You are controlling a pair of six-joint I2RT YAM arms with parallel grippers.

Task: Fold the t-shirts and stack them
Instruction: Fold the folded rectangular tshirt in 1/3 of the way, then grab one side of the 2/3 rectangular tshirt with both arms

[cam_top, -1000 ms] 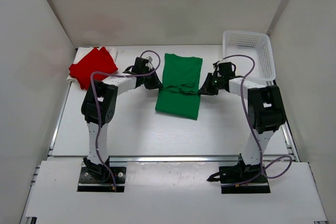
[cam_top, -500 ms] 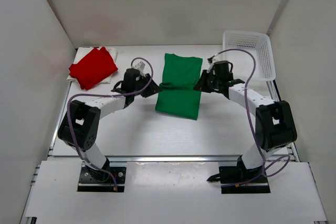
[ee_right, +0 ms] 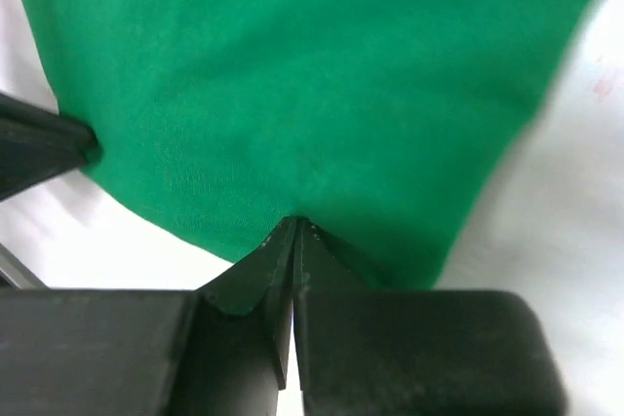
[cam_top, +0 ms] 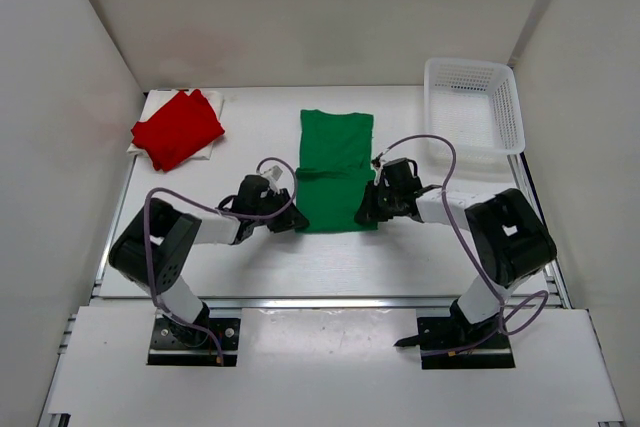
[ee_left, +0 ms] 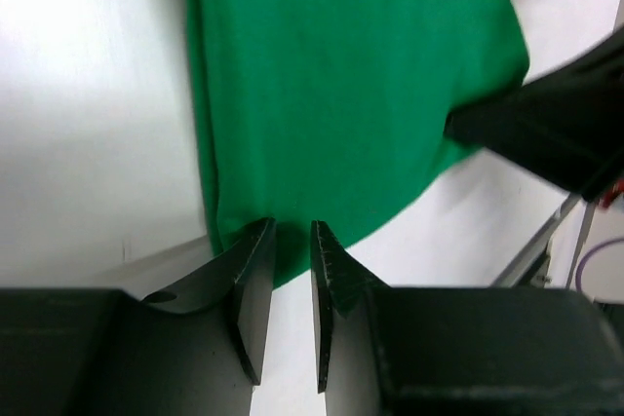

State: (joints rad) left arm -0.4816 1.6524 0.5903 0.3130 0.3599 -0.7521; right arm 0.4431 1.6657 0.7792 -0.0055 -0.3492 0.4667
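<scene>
A green t-shirt (cam_top: 335, 172) lies folded lengthwise in the middle of the table. It also shows in the left wrist view (ee_left: 351, 75) and the right wrist view (ee_right: 292, 75). My left gripper (cam_top: 287, 219) is at its near left corner. Its jaws (ee_left: 292, 231) stand a narrow gap apart, with the hem at their tips and white table showing between them. My right gripper (cam_top: 362, 215) is at the near right corner, shut (ee_right: 295, 223) on the hem. A folded red t-shirt (cam_top: 178, 127) lies at the far left.
A white cloth (cam_top: 213, 103) lies under the red t-shirt. A white plastic basket (cam_top: 470, 102) stands at the far right. White walls close in the table on three sides.
Both grippers have moved from mid-shirt to the shirt's near edge and come down low. The shirt now lies flatter and straighter. The left jaws have parted slightly.
</scene>
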